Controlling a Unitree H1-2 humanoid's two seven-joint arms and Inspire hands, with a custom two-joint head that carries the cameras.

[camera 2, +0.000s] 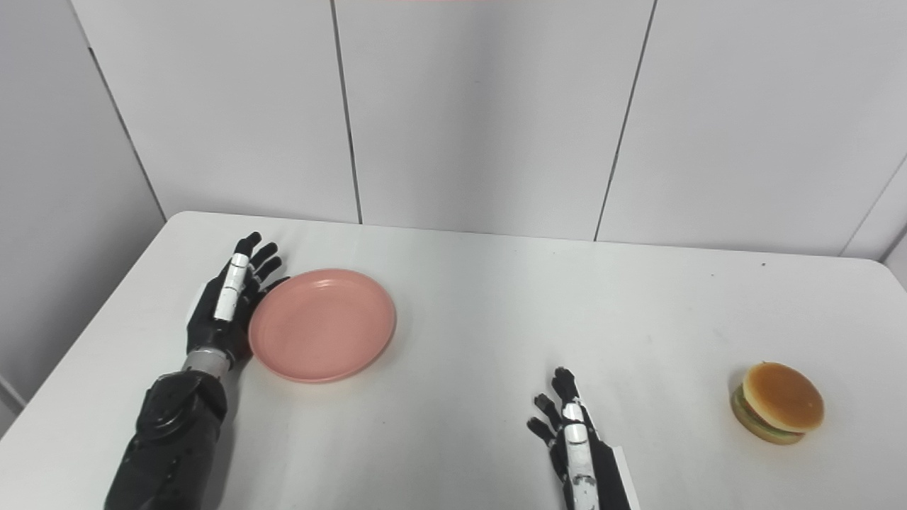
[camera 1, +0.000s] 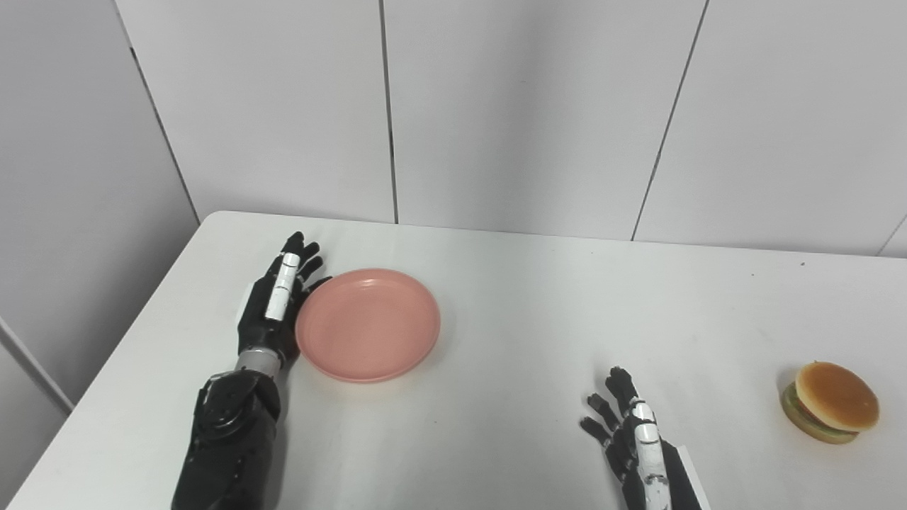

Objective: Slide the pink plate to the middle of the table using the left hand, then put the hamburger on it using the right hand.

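Observation:
The pink plate (camera 1: 367,323) lies flat on the left part of the white table (camera 1: 538,297). My left hand (camera 1: 273,304) is open, fingers straight, standing on edge against the plate's left rim. The hamburger (camera 1: 830,411) sits near the table's right front, also in the right eye view (camera 2: 777,402). My right hand (camera 1: 634,443) is open and empty, fingers spread, low at the front, well left of the hamburger.
A white panelled wall (camera 1: 496,106) stands behind the table. The table's left edge (camera 1: 127,333) runs close to my left arm.

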